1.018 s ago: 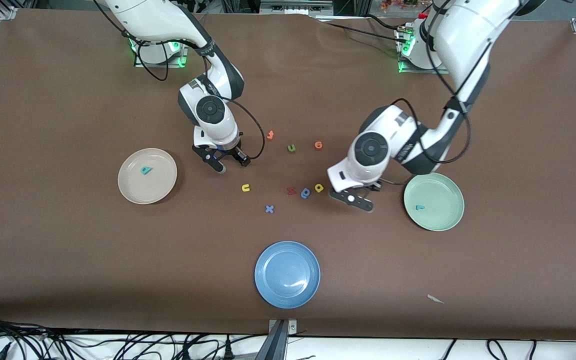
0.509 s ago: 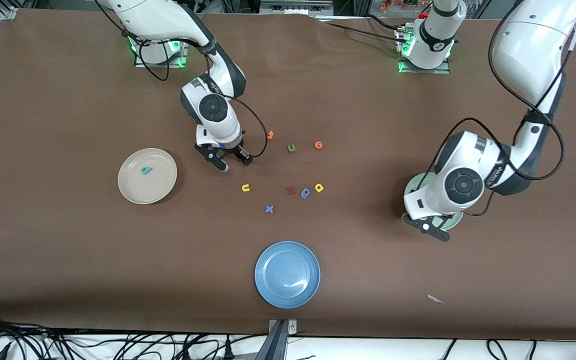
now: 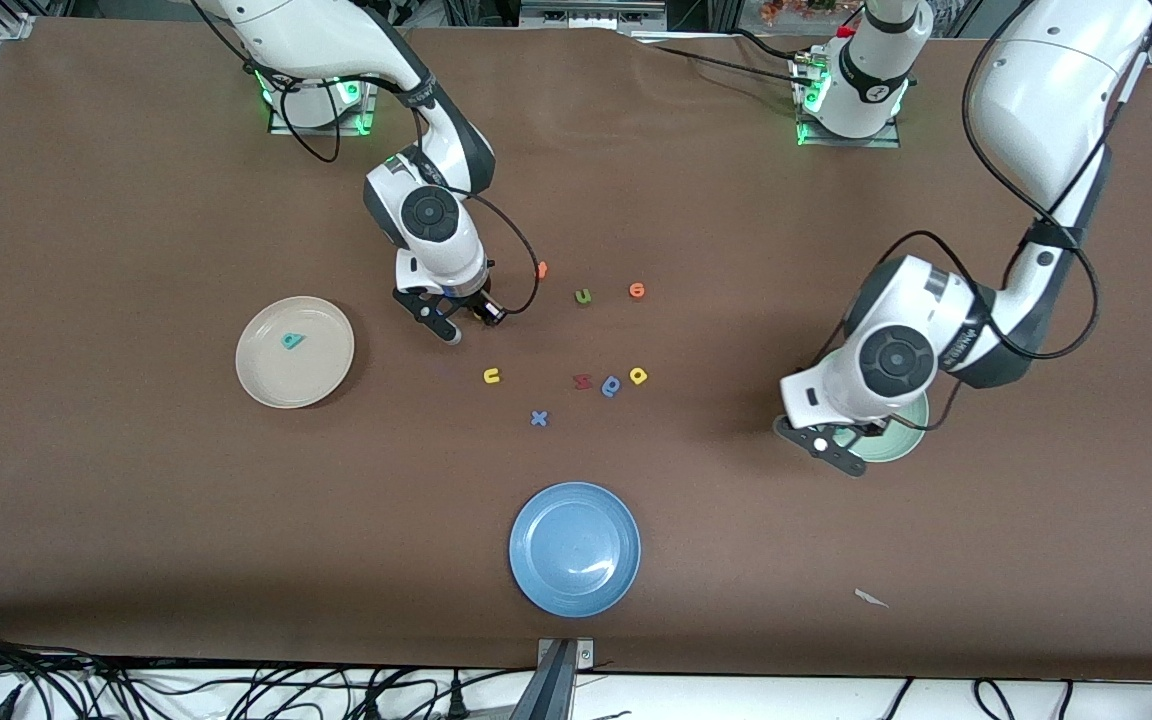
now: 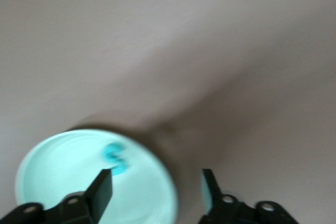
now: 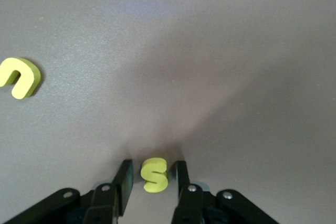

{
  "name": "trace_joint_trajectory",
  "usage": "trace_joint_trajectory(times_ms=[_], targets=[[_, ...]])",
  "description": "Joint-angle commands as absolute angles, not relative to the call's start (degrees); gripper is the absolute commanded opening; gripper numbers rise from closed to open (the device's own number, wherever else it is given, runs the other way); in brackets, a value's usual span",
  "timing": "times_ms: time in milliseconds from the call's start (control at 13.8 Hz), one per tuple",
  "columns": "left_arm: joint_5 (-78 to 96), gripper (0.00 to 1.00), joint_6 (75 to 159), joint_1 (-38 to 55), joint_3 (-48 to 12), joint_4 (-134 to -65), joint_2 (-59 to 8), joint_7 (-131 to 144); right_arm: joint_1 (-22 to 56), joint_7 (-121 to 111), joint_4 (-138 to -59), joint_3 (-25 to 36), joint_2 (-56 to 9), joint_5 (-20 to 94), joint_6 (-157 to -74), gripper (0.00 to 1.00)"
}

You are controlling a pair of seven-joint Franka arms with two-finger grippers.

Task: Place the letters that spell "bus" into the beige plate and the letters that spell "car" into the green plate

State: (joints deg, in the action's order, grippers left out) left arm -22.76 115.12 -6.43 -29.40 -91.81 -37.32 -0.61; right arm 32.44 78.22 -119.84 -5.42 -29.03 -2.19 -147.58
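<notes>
While our right gripper (image 5: pixel 150 182) sits low on the brown surface (image 3: pixel 136 500), its fingers narrowly parted, the small yellow foam "s" (image 5: pixel 154 174) lies flat directly between them, not yet visibly pinched; the yellow foam "u" (image 3: pixel 492 375) lies nearby, nearer the front camera. Our left gripper (image 4: pixel 156 190) hovers over the pale mint-green round plate (image 4: pixel 58 174) with fingers wide and empty; a small teal foam piece lies inside. Our cream-beige round plate (image 3: pixel 266 385) holds the teal foam "b" (image 3: pixel 292 340).
</notes>
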Motion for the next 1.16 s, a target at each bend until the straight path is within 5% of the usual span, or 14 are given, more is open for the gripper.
trace_joint_trajectory(times_ms=[0,436,655,1091], targets=[[-20.04,1.0,114.61,-4.41,-33.04,-91.58,-36.56,4.11,32.87,77.52,-118.74,-5.36,-30.23,-2.37,-147.3,0.16],[-20.74,1.0,124.69,5.61,-32.96,-90.88,-42.61,4.92,32.17,71.06,-115.59,-4.75,-30.15,-2.46,-142.33,0.02],[-23.46,1.0,131.47,10.19,-30.94,-91.84,-45.7,5.71,31.29,55.43,-113.99,0.33,-27.52,-2.46,-133.7,0.03],[-27.6,0.98,134.28,10.37,-30.5,-91.67,-48.95,5.01,31.29,30.1,-123.81,11.49,-18.74,-2.46,-134.81,0.04]])
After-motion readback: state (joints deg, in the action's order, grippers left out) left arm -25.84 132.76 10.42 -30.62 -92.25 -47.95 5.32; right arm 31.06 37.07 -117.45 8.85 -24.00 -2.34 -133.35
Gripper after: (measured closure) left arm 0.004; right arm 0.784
